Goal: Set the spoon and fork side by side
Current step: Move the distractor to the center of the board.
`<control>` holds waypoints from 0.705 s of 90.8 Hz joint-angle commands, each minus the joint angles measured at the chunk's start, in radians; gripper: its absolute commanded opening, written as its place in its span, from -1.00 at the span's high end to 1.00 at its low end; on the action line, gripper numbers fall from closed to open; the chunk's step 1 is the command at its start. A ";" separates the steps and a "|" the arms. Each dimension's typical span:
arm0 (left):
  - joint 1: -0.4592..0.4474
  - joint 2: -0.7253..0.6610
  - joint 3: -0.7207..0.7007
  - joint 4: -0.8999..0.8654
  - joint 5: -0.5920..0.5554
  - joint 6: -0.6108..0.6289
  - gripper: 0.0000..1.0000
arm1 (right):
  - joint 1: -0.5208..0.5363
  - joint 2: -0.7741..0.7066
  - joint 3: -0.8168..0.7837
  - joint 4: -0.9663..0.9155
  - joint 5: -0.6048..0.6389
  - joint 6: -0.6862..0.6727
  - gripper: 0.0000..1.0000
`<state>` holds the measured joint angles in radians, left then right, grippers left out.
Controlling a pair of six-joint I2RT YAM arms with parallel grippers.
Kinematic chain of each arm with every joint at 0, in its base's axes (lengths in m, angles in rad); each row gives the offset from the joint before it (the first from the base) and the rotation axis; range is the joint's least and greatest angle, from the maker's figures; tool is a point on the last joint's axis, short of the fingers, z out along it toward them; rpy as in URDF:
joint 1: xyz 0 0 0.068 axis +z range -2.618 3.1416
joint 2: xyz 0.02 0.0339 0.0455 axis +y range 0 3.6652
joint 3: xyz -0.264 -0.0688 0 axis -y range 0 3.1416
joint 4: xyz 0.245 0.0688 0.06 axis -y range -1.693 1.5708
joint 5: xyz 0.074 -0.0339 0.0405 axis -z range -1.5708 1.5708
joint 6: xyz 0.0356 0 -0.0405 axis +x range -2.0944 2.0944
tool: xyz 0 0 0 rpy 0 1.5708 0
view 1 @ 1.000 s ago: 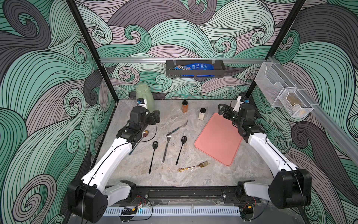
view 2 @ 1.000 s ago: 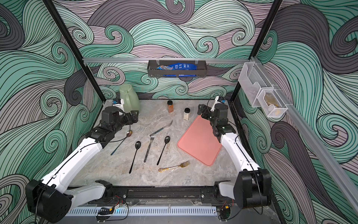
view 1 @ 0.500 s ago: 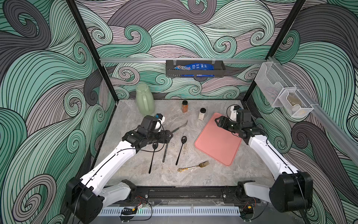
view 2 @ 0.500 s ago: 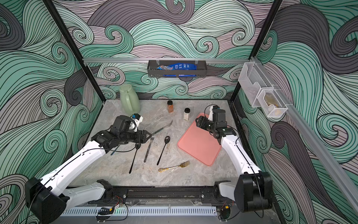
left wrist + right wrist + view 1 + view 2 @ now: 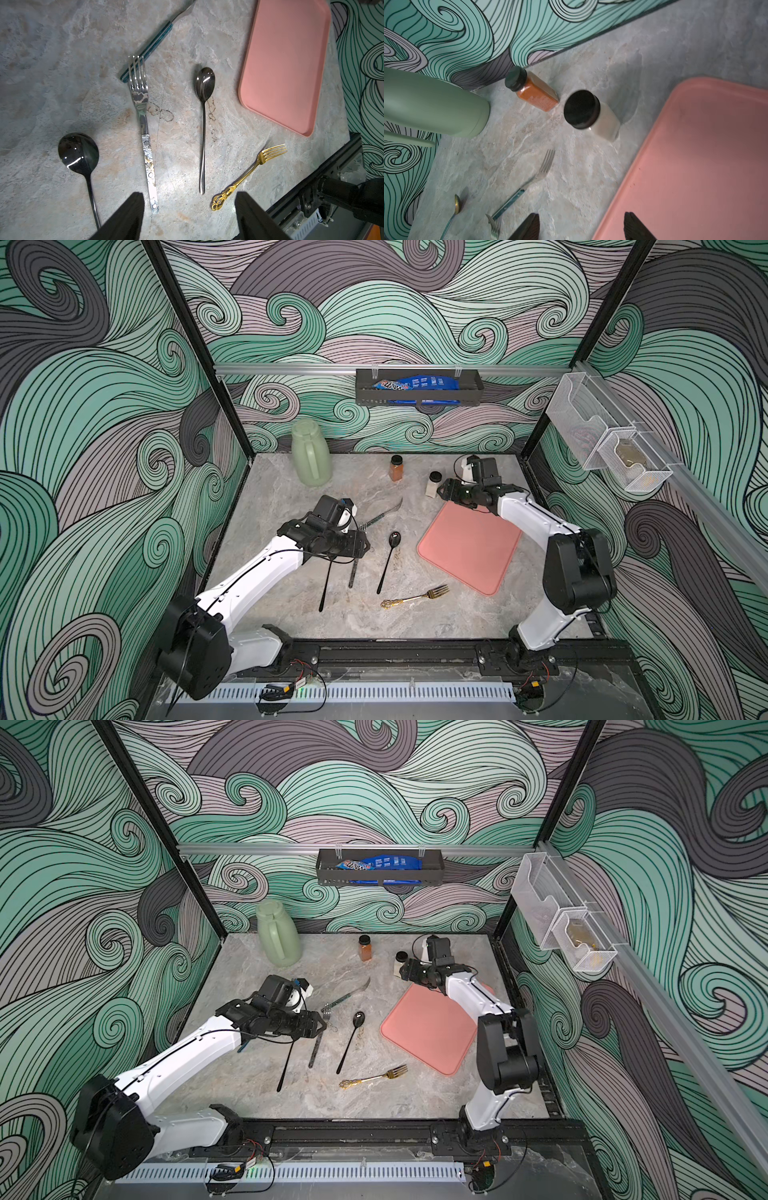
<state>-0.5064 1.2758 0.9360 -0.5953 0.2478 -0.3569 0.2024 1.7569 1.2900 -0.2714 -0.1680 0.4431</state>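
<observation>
I am hovering my left gripper [image 5: 188, 195] over the cutlery in the middle of the counter [image 5: 62, 62], its jaws standing apart with nothing between them. In the left wrist view the silver fork [image 5: 143, 116] and the slim spoon [image 5: 204, 85] are lying ahead of me, handles pointing back at my fingers. They are lying roughly parallel, with bare counter between them. The fork's handle end is lying just beside one finger, and the spoon's is falling between the two. A round spoon [image 5: 78, 151] is flanking the fork's other side. My right gripper [image 5: 581, 215], also apart and empty, is hanging beside the white spice jar, well away. I am judging my left arm the nearer one.
</observation>
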 commanded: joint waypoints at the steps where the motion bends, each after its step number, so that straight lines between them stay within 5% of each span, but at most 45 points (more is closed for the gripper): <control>1: -0.003 0.034 0.034 -0.023 0.008 -0.003 -0.44 | 0.033 0.083 0.104 -0.011 0.055 -0.042 -0.38; 18: -0.003 0.067 0.047 -0.029 -0.001 -0.005 -0.42 | 0.041 0.200 0.218 -0.062 0.066 -0.048 -0.04; 64: -0.003 0.054 0.034 -0.030 -0.035 -0.013 -0.43 | 0.033 0.331 0.331 -0.039 0.043 -0.054 0.07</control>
<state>-0.5064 1.3399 0.9424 -0.6075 0.2344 -0.3599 0.2459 2.0533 1.5669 -0.3023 -0.1219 0.4026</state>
